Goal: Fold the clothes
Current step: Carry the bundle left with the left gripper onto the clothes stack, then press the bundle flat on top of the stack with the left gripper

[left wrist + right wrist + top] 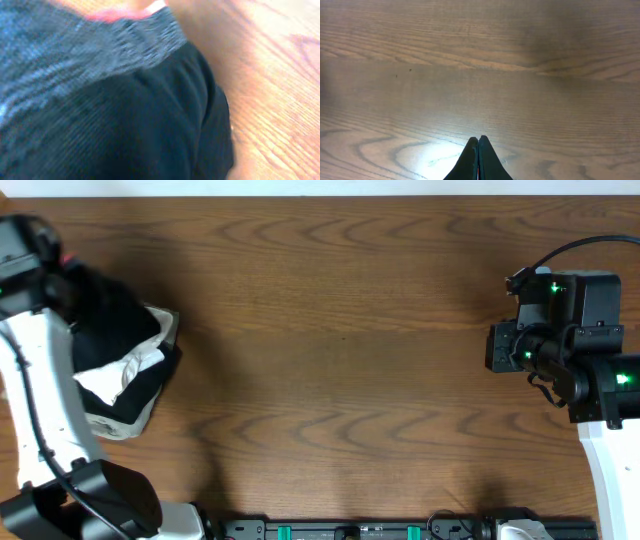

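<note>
Black trousers [150, 125] — waistband [100, 45] flecked grey, edged red — and a brown table [350, 330] with wavy grain.

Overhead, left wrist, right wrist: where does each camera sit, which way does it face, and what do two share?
Overhead: fixed above the table, facing straight down; left arm over the clothes pile, right arm at the right edge.
Left wrist: on the left arm, pressed close to the black trousers; no part of the robot shows.
Right wrist: on the right arm, facing left and down over the table; the shut right claw shows at the bottom.
Shared: overhead and left wrist both show the trousers.
</note>
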Motion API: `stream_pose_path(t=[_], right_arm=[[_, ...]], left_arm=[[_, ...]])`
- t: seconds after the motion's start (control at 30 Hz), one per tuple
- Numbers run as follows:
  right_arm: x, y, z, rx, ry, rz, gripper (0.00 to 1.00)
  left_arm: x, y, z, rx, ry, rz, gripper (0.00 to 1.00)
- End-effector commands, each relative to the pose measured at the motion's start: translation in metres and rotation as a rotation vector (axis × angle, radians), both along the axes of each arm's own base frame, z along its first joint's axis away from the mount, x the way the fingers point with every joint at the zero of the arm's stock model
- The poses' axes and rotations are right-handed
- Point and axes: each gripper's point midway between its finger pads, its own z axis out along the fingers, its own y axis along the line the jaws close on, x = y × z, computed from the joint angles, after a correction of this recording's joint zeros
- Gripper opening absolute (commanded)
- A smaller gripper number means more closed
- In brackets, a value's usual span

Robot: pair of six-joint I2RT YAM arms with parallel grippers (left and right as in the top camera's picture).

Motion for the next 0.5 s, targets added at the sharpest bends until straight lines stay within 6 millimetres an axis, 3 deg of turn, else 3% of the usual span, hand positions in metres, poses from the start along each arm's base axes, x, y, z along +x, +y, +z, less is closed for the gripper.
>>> stream_pose_path(t=[0.0,0.17,0.47], right_arm=[[0.001,-0.003,-0.003,-0.020,0.004,0.003,0.01],[-0.001,-0.004,-0.004,-0.021,0.012,0.003,0.01],[-0.003,-0.004,-0.005,-0.021,0.020,0.003,0.01]], left_arm=[[-0.006,0.000,-0.013,-0.125,0.004,0.051,0.06],[-0.024,0.006,-0.032,-0.175,0.057,0.124,0.16],[-0.041,0.016,-0.036,-0.187,0.096,0.171,0.33]])
